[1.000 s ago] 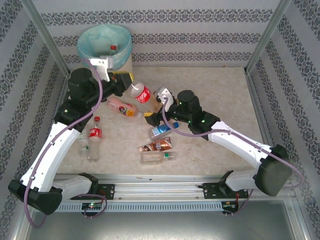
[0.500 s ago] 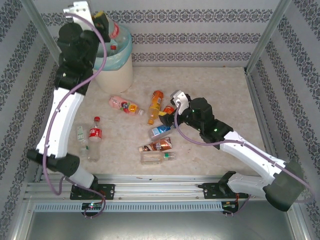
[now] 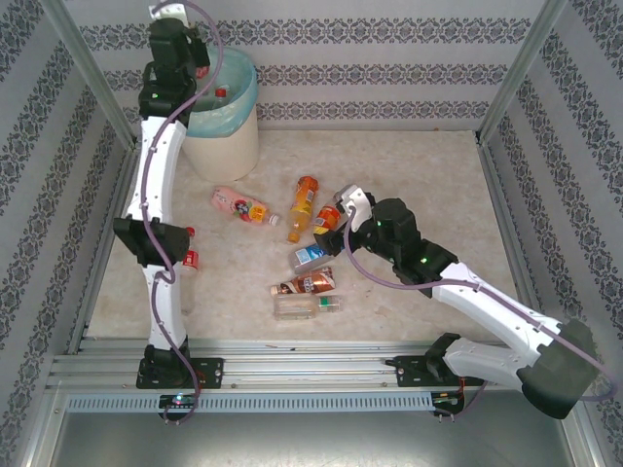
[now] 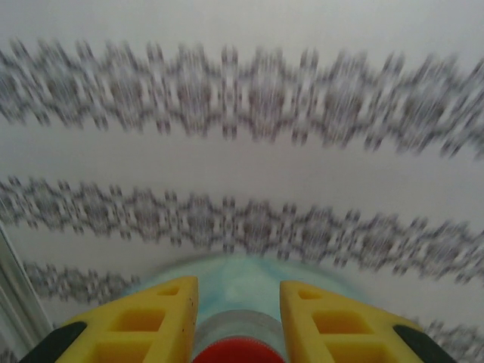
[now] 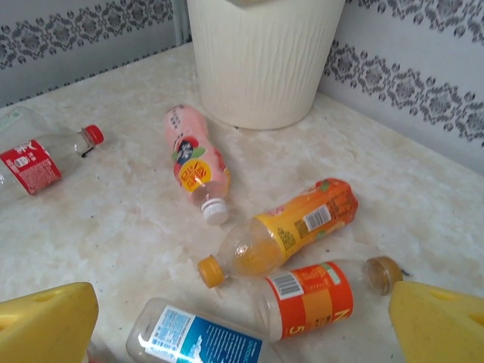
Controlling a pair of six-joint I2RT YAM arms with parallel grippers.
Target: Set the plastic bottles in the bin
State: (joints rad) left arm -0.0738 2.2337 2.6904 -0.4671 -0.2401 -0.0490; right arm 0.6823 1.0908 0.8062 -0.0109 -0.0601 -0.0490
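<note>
Work at the far left is centring on the bin [image 3: 230, 146], which is standing in the far-left corner with its turquoise liner [image 3: 243, 89] folded over the rim. The left gripper [image 3: 198, 51] is hanging right above that opening, and its yellow fingers [image 4: 162, 318] are pinching a red-capped bottle [image 4: 239, 349] between them. Holding it there is, I judge, setting up a drop straight into the bag. To get that high and far, the left arm is stretching almost fully out, rising from its near base along the left wall.

Further right, the remaining bottles are lying on their sides. A red-labelled bottle [image 3: 189, 259] is lying partly hidden behind the left arm, and a pink bottle [image 5: 193, 159] is lying near the bin's foot. An orange bottle [image 5: 291, 231], an orange-labelled bottle [image 5: 310, 299] and a blue-labelled bottle [image 5: 200, 340] are crowding together mid-table. A brown bottle [image 3: 304, 284] and a clear bottle [image 3: 307, 305] are lying nearer.

The right gripper [image 5: 243, 310] is hovering well above that cluster with its jaws spread wide and gripping nothing, probably lining up on the orange-labelled bottle just ahead. The right arm is reaching diagonally from its near-right base, elbow bent, wrist pointing towards the bin.
</note>
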